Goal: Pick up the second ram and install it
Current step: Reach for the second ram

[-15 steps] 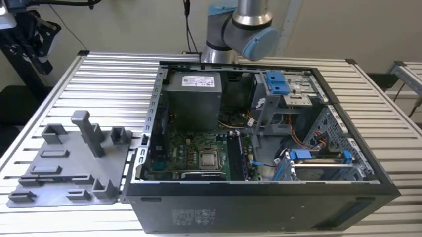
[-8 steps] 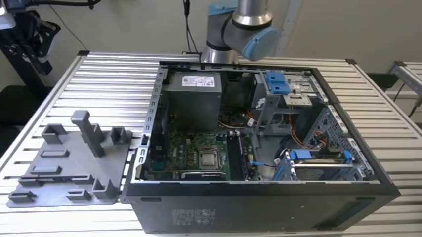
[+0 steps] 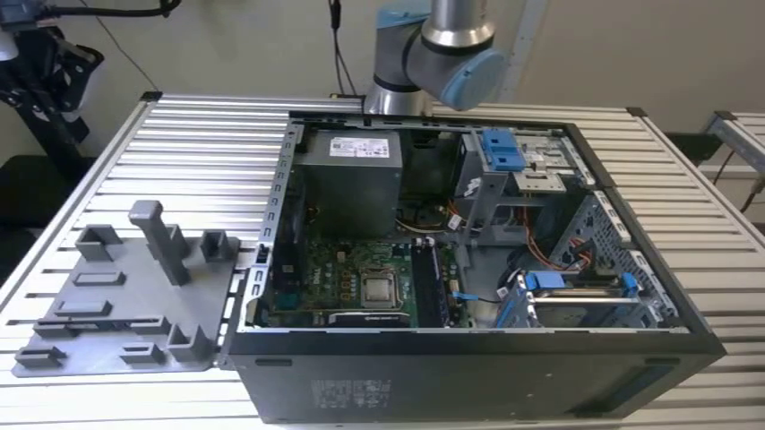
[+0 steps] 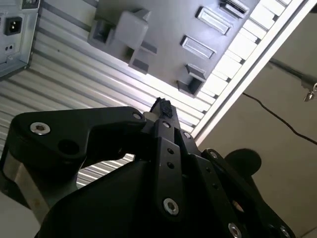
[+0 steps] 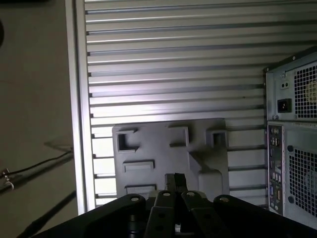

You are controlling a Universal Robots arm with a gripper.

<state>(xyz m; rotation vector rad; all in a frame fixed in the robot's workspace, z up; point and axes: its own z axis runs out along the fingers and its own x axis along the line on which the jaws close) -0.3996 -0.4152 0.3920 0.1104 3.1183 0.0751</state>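
My gripper (image 4: pixel 161 106) hangs high above the grey fixture tray (image 4: pixel 163 29), its black fingertips pressed together with nothing visible between them. The first wrist view shows the same shut gripper (image 5: pixel 174 181) over the tray (image 5: pixel 168 148), whose pockets look bare. At the exterior view's left the tray (image 3: pixel 120 305) lies beside the open computer case (image 3: pixel 478 376). Long dark strips stand in the memory slots (image 3: pixel 428 282) next to the CPU (image 3: pixel 380 288). I cannot tell whether one of them is the second ram.
The arm (image 3: pixel 436 54) rises behind the case's far wall. Inside the case are a grey power supply (image 3: pixel 347 179), blue drive brackets (image 3: pixel 502 148) and cables. The case's rear panel (image 5: pixel 292 144) stands beside the tray. Ribbed aluminium tabletop (image 3: pixel 203 143) surrounds everything.
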